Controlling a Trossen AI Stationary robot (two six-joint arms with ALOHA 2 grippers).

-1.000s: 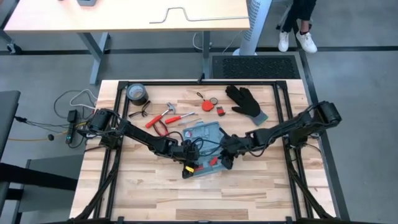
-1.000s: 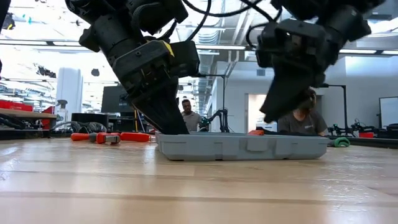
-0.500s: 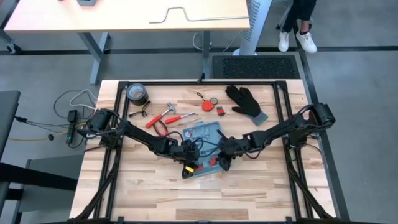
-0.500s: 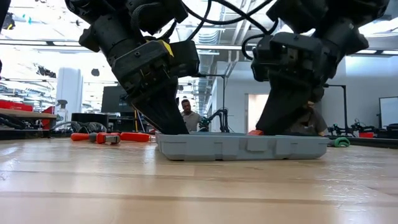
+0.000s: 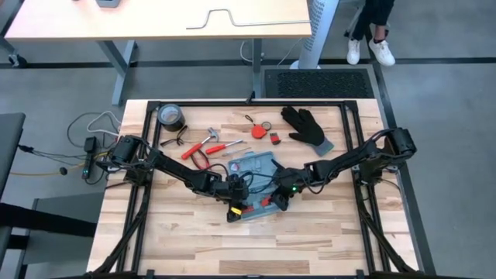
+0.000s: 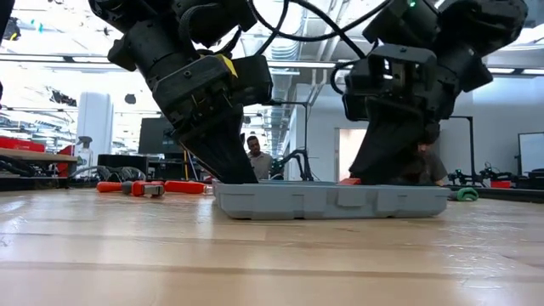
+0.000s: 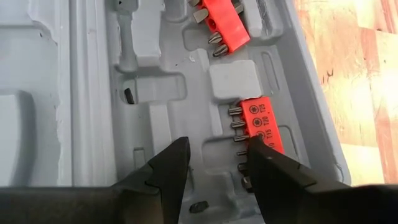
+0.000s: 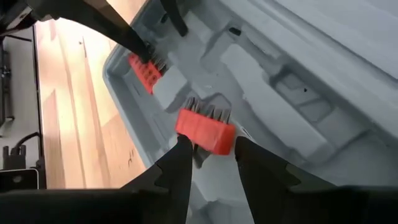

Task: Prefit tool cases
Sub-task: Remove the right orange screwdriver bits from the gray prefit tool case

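Right hand (image 8: 208, 163): down inside the open tool case (image 5: 254, 172), fingers narrowly apart astride a red bit holder (image 8: 205, 130); whether they truly pinch it I cannot tell, but the placing suggests seating it in its recess
Left hand (image 7: 217, 165): also low in the case, fingers narrowly parted and holding nothing, tips beside a second red bit holder (image 7: 261, 124) already lying in its moulded slot, probably steadying or pressing it
Tool case: open and flat at mid desk (image 5: 194, 225), lid half toward the far side, tray half nearer, where both hands meet
Edges: second holder lies close to the tray's rim wall; right hand's holder is nearer the tray's middle, with grey recesses around it
Open room: bare wood near and to both sides; hammer (image 5: 203, 142), pliers (image 5: 199, 155), glove (image 5: 308, 126) and tape roll (image 5: 170, 117) sit on the far side, apart from the case
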